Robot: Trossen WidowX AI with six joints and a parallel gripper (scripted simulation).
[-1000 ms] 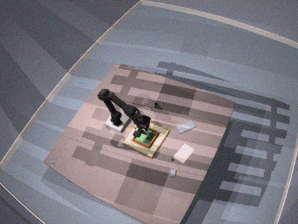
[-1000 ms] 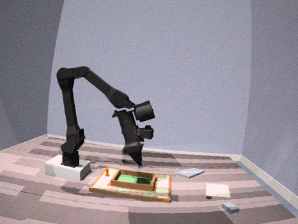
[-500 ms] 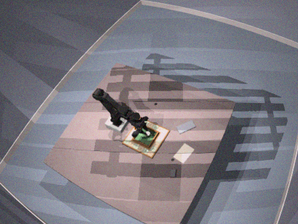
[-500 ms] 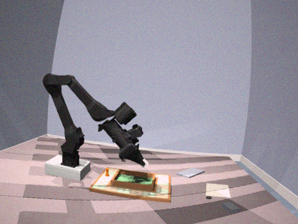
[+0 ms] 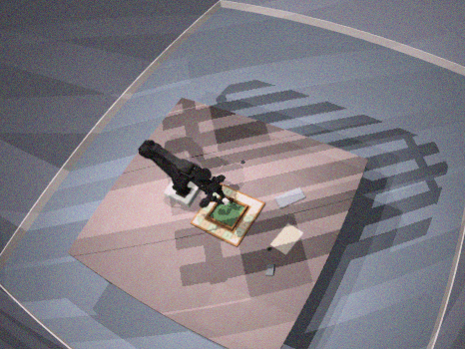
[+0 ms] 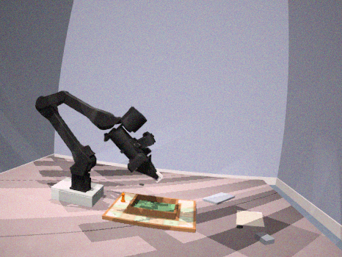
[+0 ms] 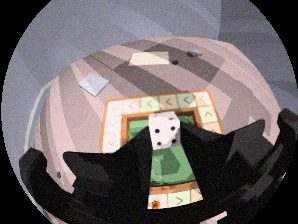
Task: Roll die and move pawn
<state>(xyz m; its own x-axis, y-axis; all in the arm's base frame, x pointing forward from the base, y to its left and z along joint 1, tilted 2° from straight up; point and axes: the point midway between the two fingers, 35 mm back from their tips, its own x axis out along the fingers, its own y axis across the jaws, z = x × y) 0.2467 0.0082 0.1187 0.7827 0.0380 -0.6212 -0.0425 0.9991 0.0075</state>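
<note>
The step in hand looks like the drop: the die (image 7: 164, 131) has to leave the fingers over the green tray (image 6: 154, 206) and tumble. To do it well, I would first make sure the gripper (image 6: 157, 178) hangs above the felt, not over the wooden rim or the ring of squares. In the exterior view the tip sits high and toward the tray's 12 o'clock side, so a small shift inward seems wise. Open the jaws in one clean motion from this height so the die bounces and rolls but stays inside the walls. Keep well away from the pawn (image 6: 123, 197), which stands on the board (image 6: 147, 220) off the tray's 9 o'clock corner.

The gripper is closed narrow on the die, a white cube pinched between the dark fingers; the wrist view shows a few pips on its visible face. It touches nothing else and hangs clear above the board.
</note>
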